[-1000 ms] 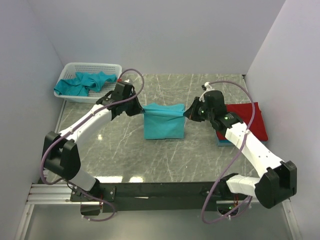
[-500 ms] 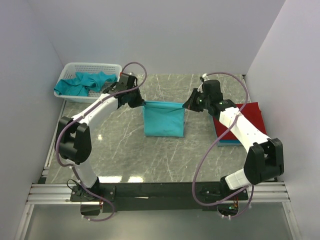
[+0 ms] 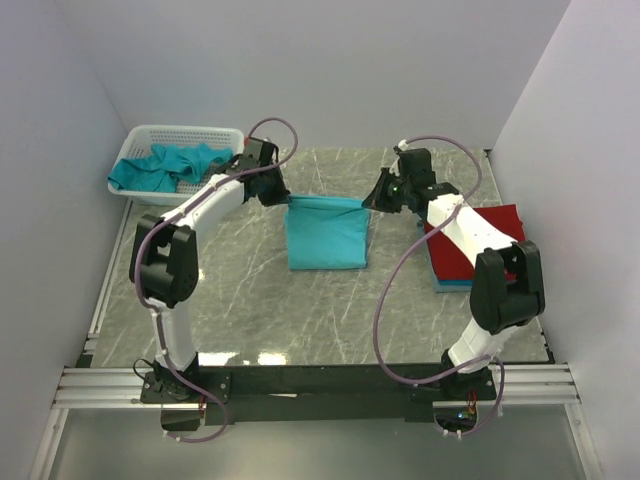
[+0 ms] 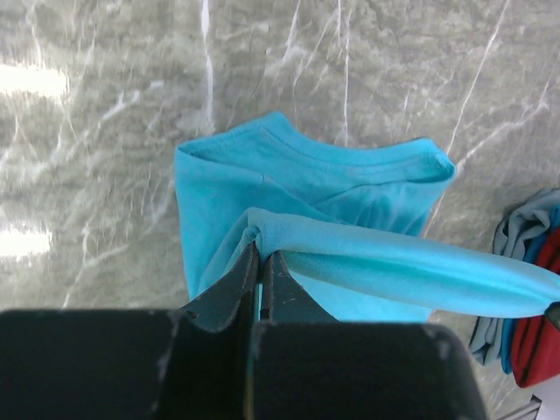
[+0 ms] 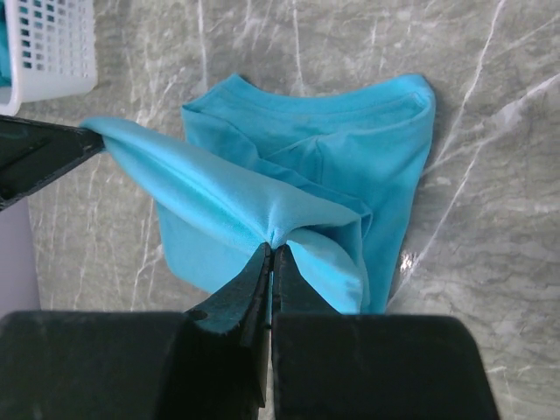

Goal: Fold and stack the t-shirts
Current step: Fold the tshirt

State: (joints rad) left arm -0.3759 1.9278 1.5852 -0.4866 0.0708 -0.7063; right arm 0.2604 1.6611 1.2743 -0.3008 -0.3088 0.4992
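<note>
A teal t-shirt (image 3: 326,235) lies part-folded on the marble table in the middle. Its far edge is lifted and stretched between both grippers. My left gripper (image 3: 284,199) is shut on the left corner of that edge; in the left wrist view (image 4: 261,251) the cloth bunches at its tips. My right gripper (image 3: 369,203) is shut on the right corner, as the right wrist view (image 5: 272,248) shows. The collar end of the t-shirt (image 5: 306,131) lies flat below. A folded red t-shirt (image 3: 485,243) lies on a blue one (image 3: 447,284) at the right.
A white mesh basket (image 3: 146,134) at the back left holds crumpled teal shirts (image 3: 165,166). White walls close in the table on three sides. The arm bases and a black rail (image 3: 320,380) sit at the near edge.
Both grippers have moved toward the far side of the table, carrying the lifted edge of the teal t-shirt with them. The shirt has gone from hanging up to lying flatter.
</note>
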